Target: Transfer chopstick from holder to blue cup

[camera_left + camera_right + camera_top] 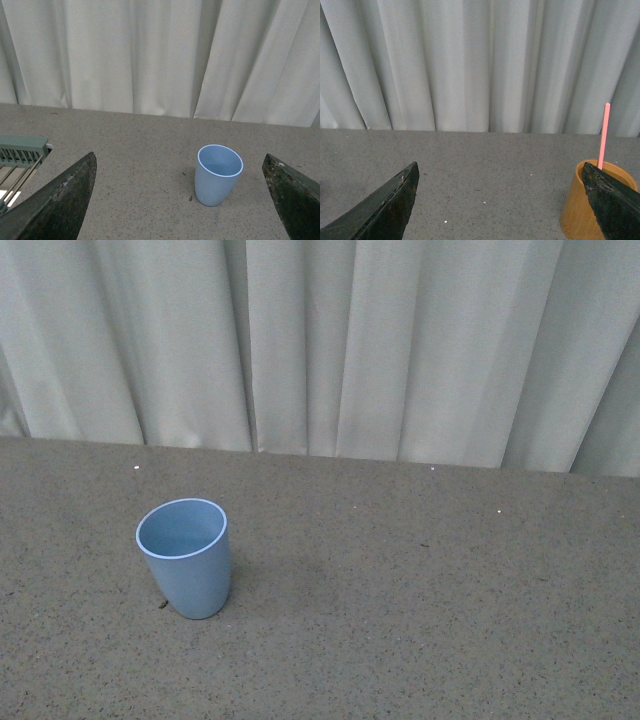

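The blue cup (187, 556) stands upright and empty on the grey speckled table, left of centre in the front view. Neither arm shows in that view. In the left wrist view the blue cup (218, 174) sits ahead, between the spread fingers of my open left gripper (180, 200), well apart from them. In the right wrist view a single pink chopstick (603, 135) stands upright in a round wooden holder (580, 210), partly hidden behind one finger. My right gripper (500, 200) is open with bare table between its fingers.
A pale curtain (330, 340) hangs along the table's far edge. A green slatted rack (20, 152) juts in at the side of the left wrist view. Small dark specks lie on the table by the cup's base.
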Motion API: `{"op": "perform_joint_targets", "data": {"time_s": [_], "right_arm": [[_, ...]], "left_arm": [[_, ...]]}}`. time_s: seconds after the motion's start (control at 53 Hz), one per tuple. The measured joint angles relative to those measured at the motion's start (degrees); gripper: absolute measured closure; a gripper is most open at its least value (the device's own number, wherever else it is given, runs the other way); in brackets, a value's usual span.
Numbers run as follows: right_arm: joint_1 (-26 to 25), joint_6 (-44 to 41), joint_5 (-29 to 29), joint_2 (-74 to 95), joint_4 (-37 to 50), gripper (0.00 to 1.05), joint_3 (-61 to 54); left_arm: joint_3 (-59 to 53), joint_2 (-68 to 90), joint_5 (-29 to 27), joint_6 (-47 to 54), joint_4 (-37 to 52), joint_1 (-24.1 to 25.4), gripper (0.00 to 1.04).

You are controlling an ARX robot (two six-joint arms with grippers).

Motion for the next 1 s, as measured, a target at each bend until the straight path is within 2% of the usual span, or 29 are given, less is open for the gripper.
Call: {"op": "perform_joint_targets", "data": {"time_s": [0.999], "right_arm": [[0.0, 0.0, 0.0, 0.0, 0.0, 0.1, 0.0]], "left_arm": [[0.0, 0.0, 0.0, 0.0, 0.0, 0.0, 0.07]]}}
